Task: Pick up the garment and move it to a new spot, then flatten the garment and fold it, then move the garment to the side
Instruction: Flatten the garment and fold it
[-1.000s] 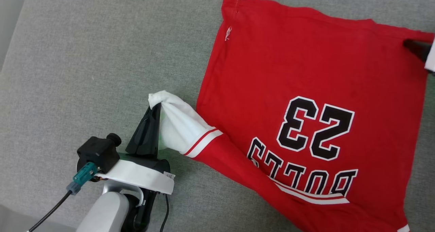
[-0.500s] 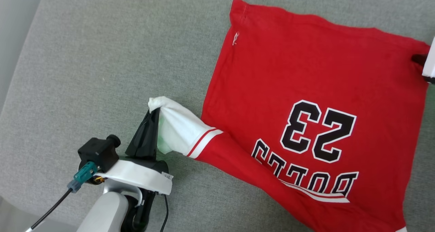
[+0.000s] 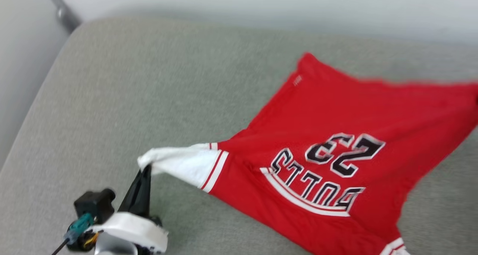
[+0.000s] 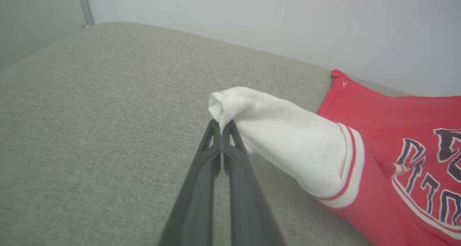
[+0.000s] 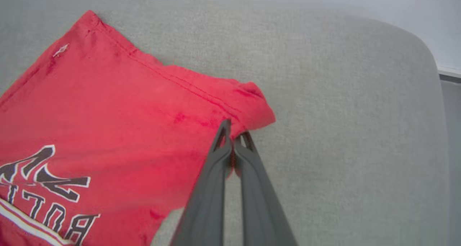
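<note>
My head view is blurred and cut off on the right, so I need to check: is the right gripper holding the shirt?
Observer: Yes. The right gripper is shut on a red corner of the shirt, beside a stitched edge.
Operator: How does the left grip look up close?
Observer: The left gripper pinches the bunched end of the white sleeve, fingers pressed together.
Operator: What lies past that red corner?
Observer: Grey cushion, running to a rounded edge.
</note>
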Robot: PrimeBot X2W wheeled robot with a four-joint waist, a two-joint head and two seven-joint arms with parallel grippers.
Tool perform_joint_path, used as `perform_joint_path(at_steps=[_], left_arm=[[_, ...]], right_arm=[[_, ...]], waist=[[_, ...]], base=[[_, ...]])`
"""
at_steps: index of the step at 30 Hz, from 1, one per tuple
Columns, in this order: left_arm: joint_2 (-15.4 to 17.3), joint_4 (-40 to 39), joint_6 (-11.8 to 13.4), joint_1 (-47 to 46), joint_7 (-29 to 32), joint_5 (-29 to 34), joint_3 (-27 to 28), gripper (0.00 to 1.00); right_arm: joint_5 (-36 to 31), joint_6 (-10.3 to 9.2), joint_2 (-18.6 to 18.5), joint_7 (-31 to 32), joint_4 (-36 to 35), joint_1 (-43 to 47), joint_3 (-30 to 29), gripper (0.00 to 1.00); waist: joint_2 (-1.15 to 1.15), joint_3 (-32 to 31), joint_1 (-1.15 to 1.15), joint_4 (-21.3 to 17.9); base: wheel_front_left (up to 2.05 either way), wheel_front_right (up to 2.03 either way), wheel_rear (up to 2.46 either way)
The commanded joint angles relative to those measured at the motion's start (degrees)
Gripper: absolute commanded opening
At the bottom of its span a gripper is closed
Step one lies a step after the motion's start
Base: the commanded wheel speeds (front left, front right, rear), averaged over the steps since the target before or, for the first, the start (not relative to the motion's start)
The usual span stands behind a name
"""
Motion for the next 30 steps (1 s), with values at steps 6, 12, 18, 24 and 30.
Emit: perform_joint_path(at_steps=[6, 12, 18, 24, 30], left_arm=[[2.13, -0.87, 2.35, 6.66, 1.81, -1.36, 1.35, 0.0], [3.11, -1.23, 3.66, 9.58, 3.41, -2.27, 1.92, 0.0], [3.55, -1.43, 4.23, 10.16, 4.28, -2.65, 2.03, 0.0], [3.93, -1.99, 5.01, 10.3, 4.84, -2.77, 2.32, 0.0], [4.18, -2.92, 4.71, 7.83, 5.37, -2.35, 1.84, 0.0]], right_arm=[[3.77, -0.04, -0.19, 3.21, -7.78, 19.95, -4.2, 0.0], [5.37, -0.04, 5.42, 4.31, -12.36, 38.96, -7.81, 0.0], [6.72, -0.04, 11.33, 0.23, -13.52, 46.99, -6.59, 1.0], [5.25, -0.04, 11.06, -16.42, -14.88, 43.21, -3.64, 1.0], [3.91, -0.04, 11.21, -33.4, -11.73, 35.11, -1.09, 1.0]], waist=[[0.0, -9.61, 0.01, -8.37], [0.0, -11.91, 0.01, -12.05], [0.0, -12.05, 0.01, -14.5], [0.0, -11.47, 0.01, -15.73], [0.0, -9.0, 0.01, -14.94]], base=[[0.0, 0.0, 0.0], [0.0, 0.0, 0.0], [0.0, 0.0, 0.0], [0.0, 0.0, 0.0], [0.0, 0.0, 0.0]])
